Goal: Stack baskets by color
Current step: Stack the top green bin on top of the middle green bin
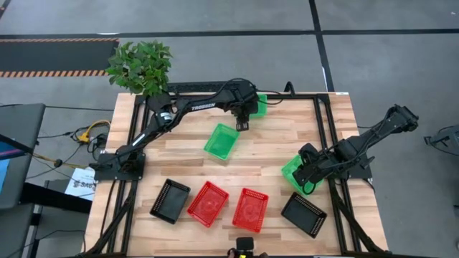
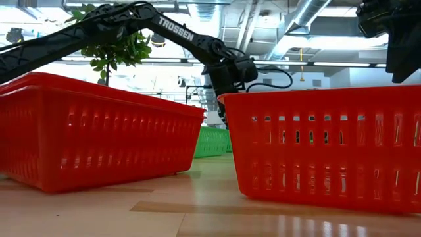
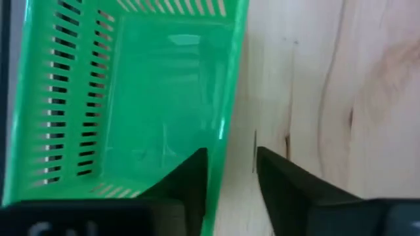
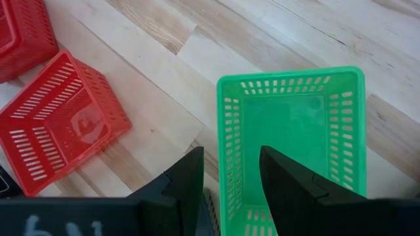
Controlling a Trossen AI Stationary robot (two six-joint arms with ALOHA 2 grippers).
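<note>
Baskets (image 1: 221,141) lie unstacked (seven visible), left gripper (image 3: 230,172) jaws straddling a green wall at twelve o'clock, grip uncertain.

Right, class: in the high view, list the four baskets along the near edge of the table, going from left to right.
Black basket → red basket → second red basket → second black basket.
</note>
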